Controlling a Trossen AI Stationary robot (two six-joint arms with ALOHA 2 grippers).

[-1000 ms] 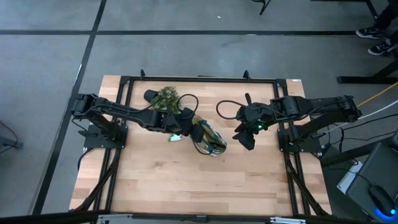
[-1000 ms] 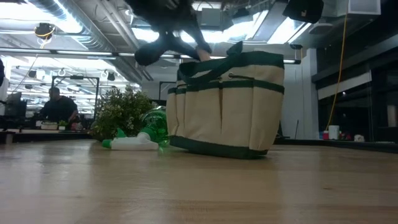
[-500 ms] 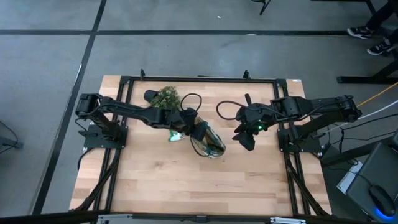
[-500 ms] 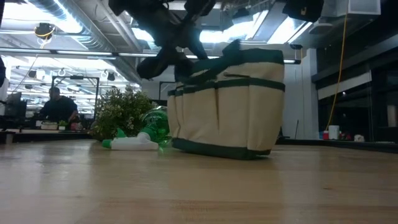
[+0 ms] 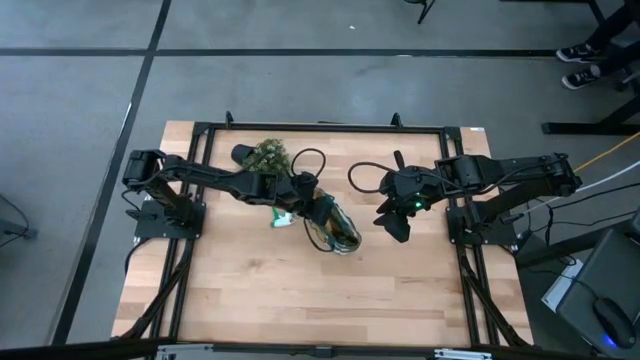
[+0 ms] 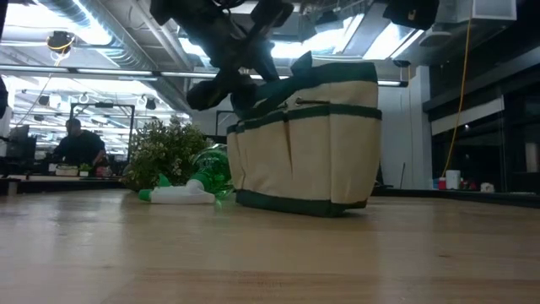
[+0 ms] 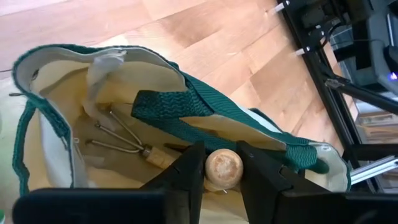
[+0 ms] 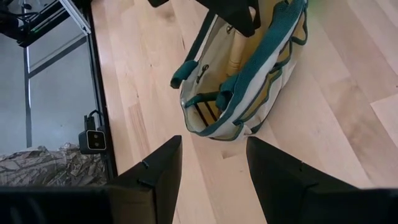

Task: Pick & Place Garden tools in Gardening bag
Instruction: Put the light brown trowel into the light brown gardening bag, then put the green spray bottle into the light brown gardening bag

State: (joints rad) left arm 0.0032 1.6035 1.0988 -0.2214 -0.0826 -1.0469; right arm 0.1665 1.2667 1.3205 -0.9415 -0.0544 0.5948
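Observation:
The beige gardening bag [image 5: 340, 232] with green trim stands mid-table and also shows in the low view [image 6: 308, 139]. My left gripper [image 5: 318, 211] is over the bag's open mouth, shut on a wooden-handled tool [image 7: 224, 167]. A pronged metal tool [image 7: 118, 134] lies inside the bag on its bottom. The green-and-white plastic piece [image 6: 181, 193] lies on the table beside the bag, toward the left edge. My right gripper [image 5: 393, 228] is open and empty to the right of the bag. The pruning shears do not show. My left gripper pinches the round butt end of the wooden handle [image 7: 224, 168] between its two fingers [image 7: 191, 169]. The fingers point down into the bag's mouth, slanting from the table's left. The handle [image 8: 235, 57] reaches down inside the bag; its lower end is hidden by the bag wall.
A bushy green plant in a black pot [image 5: 266, 157] lies on its side behind the bag toward the far left. The bag's green handle strap [image 7: 186, 118] crosses the mouth just beyond my left fingers. A black frame rims the table [image 5: 320, 127]. A person sits far off in the room [image 6: 78, 143].
My left gripper has gone a little down, over the bag's mouth, still shut on the wooden handle. The bag's top has been nudged and leans slightly; its base stays on the table.

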